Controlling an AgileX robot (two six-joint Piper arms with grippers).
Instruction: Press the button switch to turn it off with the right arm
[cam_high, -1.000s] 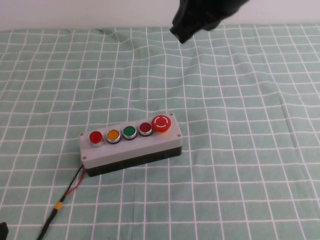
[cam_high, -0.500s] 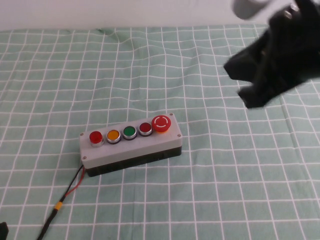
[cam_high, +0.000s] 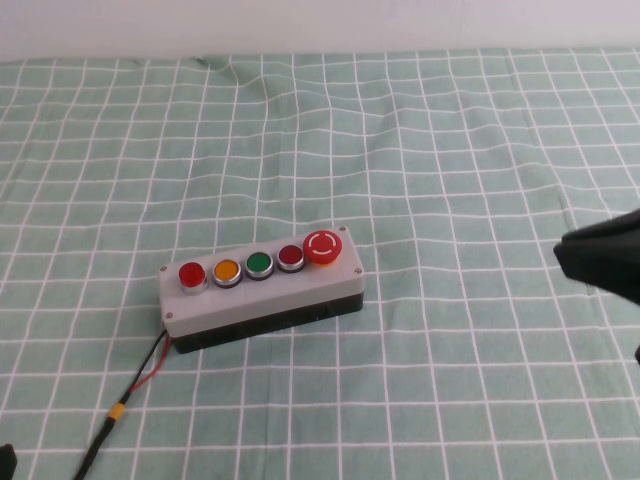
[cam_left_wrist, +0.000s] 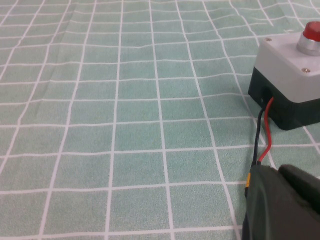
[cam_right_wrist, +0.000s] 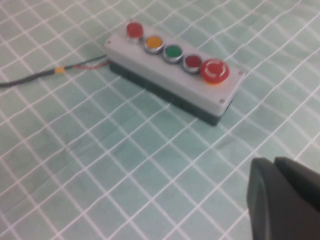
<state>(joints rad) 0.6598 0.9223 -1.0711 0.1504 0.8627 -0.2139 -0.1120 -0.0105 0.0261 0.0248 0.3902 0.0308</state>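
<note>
The grey five-button box (cam_high: 262, 293) lies on the green checked cloth. The button switch (cam_high: 191, 274) is the bright red round button at its left end, unlit; it also shows in the right wrist view (cam_right_wrist: 134, 29) and the left wrist view (cam_left_wrist: 312, 31). My right gripper (cam_high: 577, 259) is shut and empty at the right edge, well to the right of the box and touching nothing. In its own view the shut fingers (cam_right_wrist: 272, 165) point toward the box. My left gripper (cam_left_wrist: 277, 171) is shut, low beside the box's cable.
On the box after the switch come an orange button (cam_high: 227, 270), a green button (cam_high: 259, 264), a darker red button (cam_high: 291, 257) and a big red mushroom knob (cam_high: 324, 247). A red and black cable (cam_high: 140, 375) runs from the box's left end to the near edge.
My right arm has swung from the far middle of the table to the right and down to the right edge. The box and the left arm have not moved.
</note>
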